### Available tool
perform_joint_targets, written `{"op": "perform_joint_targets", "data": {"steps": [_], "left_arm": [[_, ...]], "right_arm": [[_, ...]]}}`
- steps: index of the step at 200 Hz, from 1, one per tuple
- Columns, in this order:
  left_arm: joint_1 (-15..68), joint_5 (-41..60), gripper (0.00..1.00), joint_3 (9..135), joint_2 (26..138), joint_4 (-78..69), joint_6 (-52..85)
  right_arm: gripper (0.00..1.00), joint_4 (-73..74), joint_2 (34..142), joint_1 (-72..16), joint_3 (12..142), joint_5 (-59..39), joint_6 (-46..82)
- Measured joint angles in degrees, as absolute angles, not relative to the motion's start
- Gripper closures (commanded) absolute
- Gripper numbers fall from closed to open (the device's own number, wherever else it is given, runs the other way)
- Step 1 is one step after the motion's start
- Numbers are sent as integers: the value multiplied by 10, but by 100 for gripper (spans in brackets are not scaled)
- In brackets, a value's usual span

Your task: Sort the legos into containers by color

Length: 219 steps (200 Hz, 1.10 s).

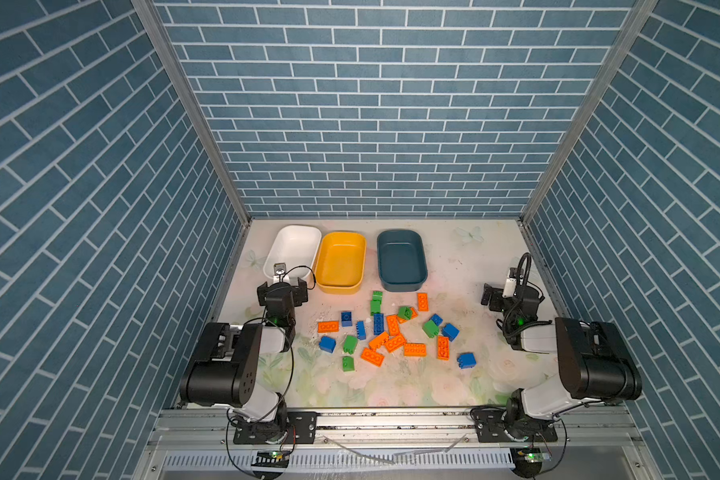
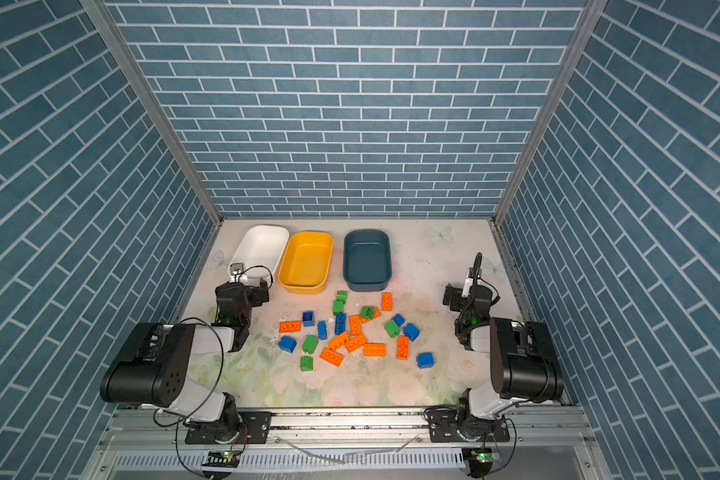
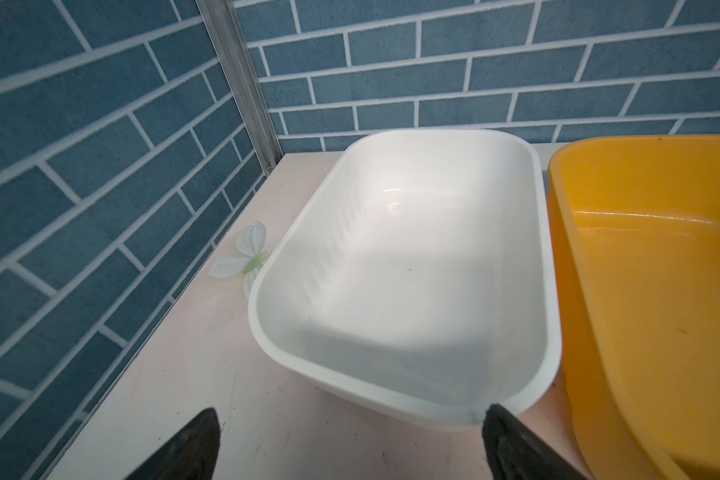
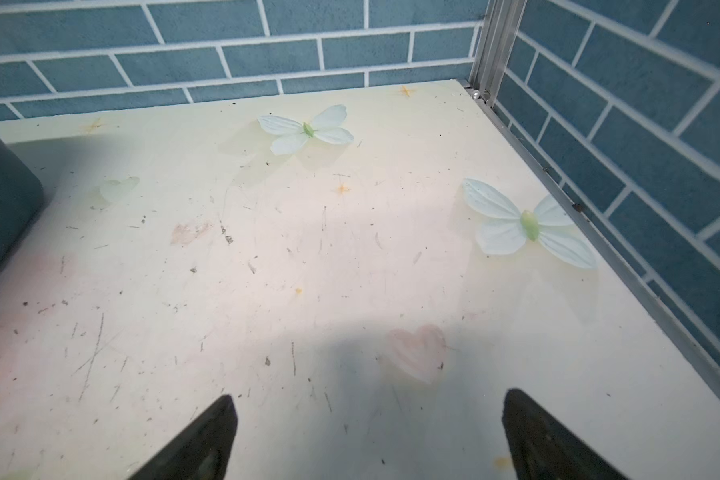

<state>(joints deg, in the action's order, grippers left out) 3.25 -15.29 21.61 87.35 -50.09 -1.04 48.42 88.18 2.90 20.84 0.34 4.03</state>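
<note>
The legos (image 1: pixel 391 328) (image 2: pixel 354 328) lie scattered mid-table in both top views: orange flat ones (image 1: pixel 328 327), blue ones (image 1: pixel 327 344) and green ones (image 1: pixel 376 306). Behind them stand three containers, all with nothing inside: white (image 1: pixel 294 249), yellow (image 1: pixel 341 259) and dark teal (image 1: pixel 400 259). My left gripper (image 1: pixel 283 286) (image 3: pixel 352 411) hangs open just before the white tub's near rim (image 3: pixel 267 332), holding nothing. My right gripper (image 4: pixel 370 395) (image 1: pixel 506 293) is open over bare table at the right, well clear of the bricks. No brick shows in either wrist view.
Blue brick-pattern walls close the back and both sides, with metal posts at the corners. An aluminium rail (image 1: pixel 391 419) carries both arm bases at the front. The yellow tub (image 3: pixel 641 291) sits close beside the white one; the teal tub's corner (image 4: pixel 1 208) shows beside the right gripper.
</note>
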Motion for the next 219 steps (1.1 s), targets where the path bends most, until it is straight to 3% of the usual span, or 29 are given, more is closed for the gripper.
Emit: {"op": "perform_joint_targets", "data": {"steps": [171, 219], "left_arm": [[32, -146, 1, 215, 871, -501, -12], [32, -206, 1, 243, 715, -342, 22]], "right_arm": [[1, 481, 881, 29, 209, -1, 40], [1, 273, 802, 29, 318, -10, 49]]}}
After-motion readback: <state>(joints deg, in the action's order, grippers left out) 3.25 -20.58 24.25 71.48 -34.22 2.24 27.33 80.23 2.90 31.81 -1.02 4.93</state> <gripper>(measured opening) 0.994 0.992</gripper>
